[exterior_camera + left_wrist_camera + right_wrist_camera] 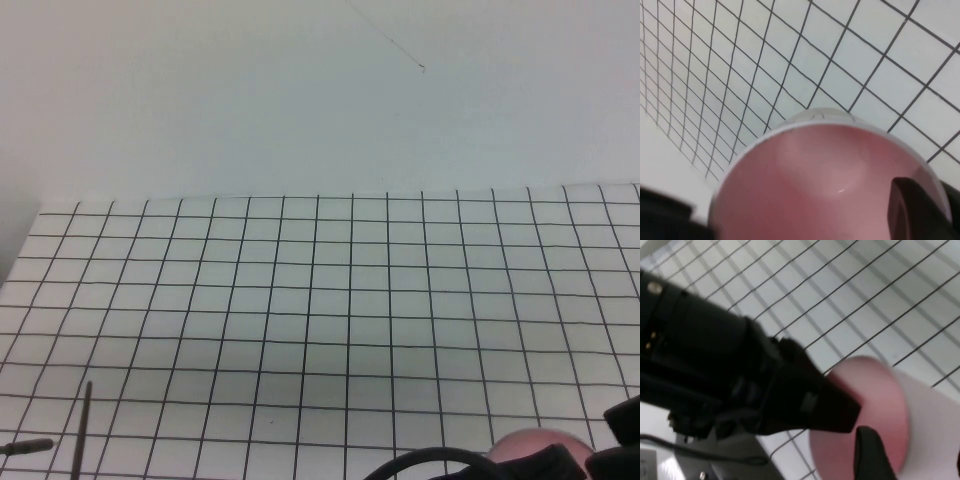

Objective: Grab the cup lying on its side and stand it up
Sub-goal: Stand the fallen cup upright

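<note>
The pale pink cup (535, 445) is at the near right edge of the grid mat, partly cut off by the high view's bottom edge. In the left wrist view its pink inside (820, 185) faces the camera. My left gripper (935, 210) pinches the cup's rim, one finger (915, 210) inside and the other just outside the wall. In the right wrist view the cup (890, 405) shows its mouth, with the left arm's black gripper body (765, 385) reaching to it. My right gripper (912, 460) is open close to the cup, one finger (870, 455) across the mouth.
The white mat with black grid lines (320, 300) runs back to a plain pale wall. Thin dark rods (85, 425) stand at the near left. A black cable (420, 462) loops along the near edge. The robot's grey base with cables (695, 455) lies beside the cup.
</note>
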`<state>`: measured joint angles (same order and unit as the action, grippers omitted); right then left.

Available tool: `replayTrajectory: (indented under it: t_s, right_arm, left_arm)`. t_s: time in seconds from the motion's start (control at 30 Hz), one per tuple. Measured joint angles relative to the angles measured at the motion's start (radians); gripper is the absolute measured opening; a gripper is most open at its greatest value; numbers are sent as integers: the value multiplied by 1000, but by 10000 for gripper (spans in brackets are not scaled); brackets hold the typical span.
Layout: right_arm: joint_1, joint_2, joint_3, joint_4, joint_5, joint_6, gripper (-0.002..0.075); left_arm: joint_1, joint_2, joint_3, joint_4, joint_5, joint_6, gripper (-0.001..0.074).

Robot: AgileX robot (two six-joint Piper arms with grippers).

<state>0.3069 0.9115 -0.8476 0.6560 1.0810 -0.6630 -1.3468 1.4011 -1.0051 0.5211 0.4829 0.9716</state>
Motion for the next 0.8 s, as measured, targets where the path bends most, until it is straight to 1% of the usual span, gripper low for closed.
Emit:
replayTrajectory:
  t_s: [0.13,0.27,0.37,0.5,0.6,0.67,0.73,0.8]
  right_arm:
    - [90,37,-4,-64,-15,6,353]
    - [154,48,-9,-107,-99,36,352]
    - [189,79,-9,-124,-109,36,351]
    - [218,128,-9,-222,-135,77,349]
    - [231,135,-11,-261,-166,86,340]
    - [233,139,-13,-261,-174,86,304]
    - [233,143,-13,-261,-163,65,227]
    - [233,147,-13,-261,-158,49,148]
  left_arm:
    - [0,0,0,0,5,-37,1]
    - [0,0,0,0,10,-37,1]
    - [0,0,0,0,10,-50,1]
    - [0,0,0,0,8,-110,1]
    - [0,0,0,3,6,-130,1]
    - [0,0,0,3,-4,-130,3]
    - [0,0,0,11,-18,-130,13]
    - [0,0,0,11,-38,-148,50]
